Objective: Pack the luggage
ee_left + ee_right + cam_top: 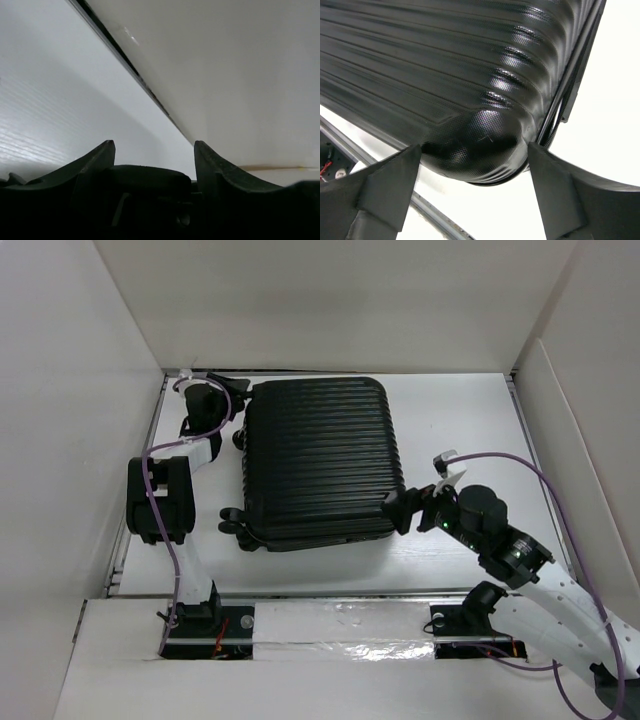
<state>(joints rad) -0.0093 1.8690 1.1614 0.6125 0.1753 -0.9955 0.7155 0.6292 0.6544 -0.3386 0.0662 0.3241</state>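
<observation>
The luggage [320,460] is a black ribbed hard-shell suitcase. It lies flat and closed in the middle of the white table, with its wheels [232,523] on its left side. My right gripper [412,505] is open at the suitcase's near right corner. In the right wrist view the rounded corner [475,140] sits between the spread fingers [390,185], and I cannot tell whether they touch it. My left gripper [228,388] is by the suitcase's far left corner. It is closing on a suitcase wheel and faces the back wall [153,145].
White walls [330,300] enclose the table on the left, back and right. A dark seam [130,70] runs where the table meets the back wall. A taped ledge [340,625] crosses the near edge between the arm bases. Purple cables [540,475] loop off both arms.
</observation>
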